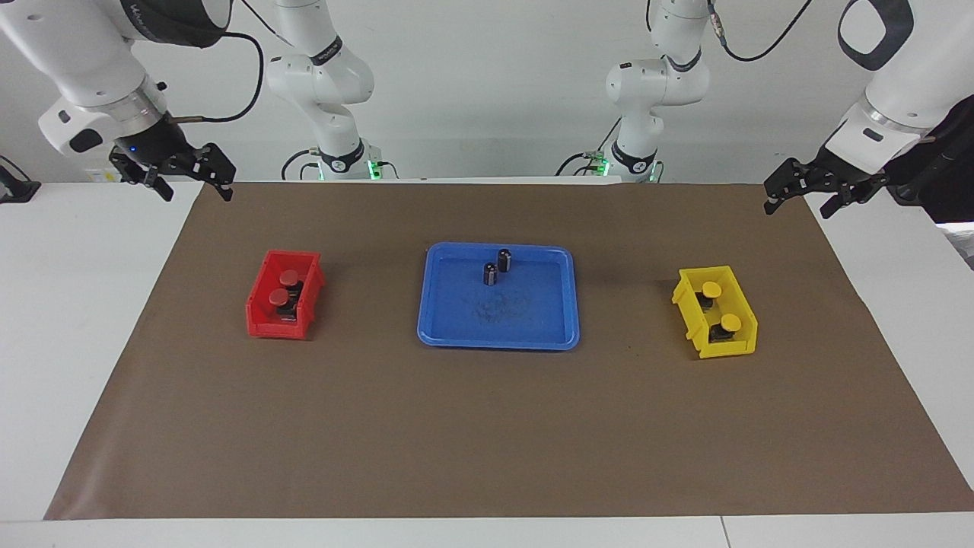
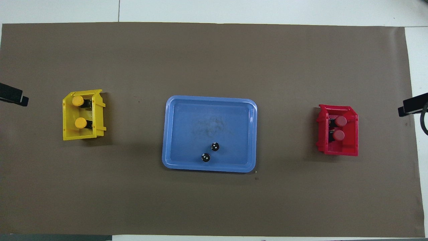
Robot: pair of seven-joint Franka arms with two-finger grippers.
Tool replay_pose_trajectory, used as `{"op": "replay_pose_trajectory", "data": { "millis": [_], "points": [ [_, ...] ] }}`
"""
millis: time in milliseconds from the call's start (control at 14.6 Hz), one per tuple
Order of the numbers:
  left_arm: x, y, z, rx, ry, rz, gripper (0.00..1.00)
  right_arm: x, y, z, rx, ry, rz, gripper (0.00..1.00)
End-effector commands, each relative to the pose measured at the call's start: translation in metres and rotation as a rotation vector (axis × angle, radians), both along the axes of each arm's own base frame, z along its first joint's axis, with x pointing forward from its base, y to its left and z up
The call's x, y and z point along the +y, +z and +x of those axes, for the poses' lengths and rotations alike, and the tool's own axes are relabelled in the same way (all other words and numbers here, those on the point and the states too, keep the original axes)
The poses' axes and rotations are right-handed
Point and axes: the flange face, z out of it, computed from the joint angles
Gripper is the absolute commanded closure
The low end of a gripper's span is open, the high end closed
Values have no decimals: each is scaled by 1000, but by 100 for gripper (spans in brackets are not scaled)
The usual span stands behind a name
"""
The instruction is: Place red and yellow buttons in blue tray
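Item 1, blue tray [image 1: 456,320]: flat on the brown mat [image 1: 487,426] at mid-bench. Contents: two dark capless cylinders [image 1: 498,268], upright, close together near the tray edge nearest the robots. No buttons in it yet.

Item 2, red buttons [image 1: 284,286]: two, in the red bin [image 1: 262,320], toward the right arm's end of the bench, well apart from the tray.

Item 3, yellow buttons [image 1: 720,305]: two, in the yellow bin [image 1: 719,348], toward the left arm's end, well apart from the tray.

Item 4, right claw [image 1: 190,183]: raised by the middle of the mat's edge at its own end; fingers spread, holding nothing.

Item 5, left claw [image 1: 806,196]: raised by the middle of the mat's edge at its end; fingers spread, empty.

Status: all four buttons remain to be transferred.

Hazards, as judged: buttons sit paired and close inside narrow bins, so a descending finger may strike a bin wall or the neighbouring cap and tip it. A grip on the rounded cap may slip. A careless release could topple the cylinders.
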Motion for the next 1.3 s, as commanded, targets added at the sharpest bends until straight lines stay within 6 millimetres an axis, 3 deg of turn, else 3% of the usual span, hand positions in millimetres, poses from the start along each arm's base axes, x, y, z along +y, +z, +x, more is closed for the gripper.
{"op": "replay_pose_trajectory", "data": {
  "millis": [0, 412, 687, 893, 1030, 1236],
  "points": [
    [3, 2, -8, 1, -4, 17, 0, 5, 0, 4, -42, 9, -25, 0],
    [3, 2, -8, 1, -5, 17, 0, 21, -61, 21, -68, 28, 0, 1],
    [3, 2, -8, 1, -5, 17, 0, 23, -138, 36, -77, 26, 12, 11],
    [3, 2, -8, 1, -4, 17, 0, 26, -190, 27, -92, 8, 39, 21],
    [3, 2, -8, 1, -4, 17, 0, 26, -213, 24, -88, -10, 57, 27],
    [3, 2, -8, 1, -4, 17, 0, 36, -227, 23, -101, 7, 55, 32]
  ]
}}
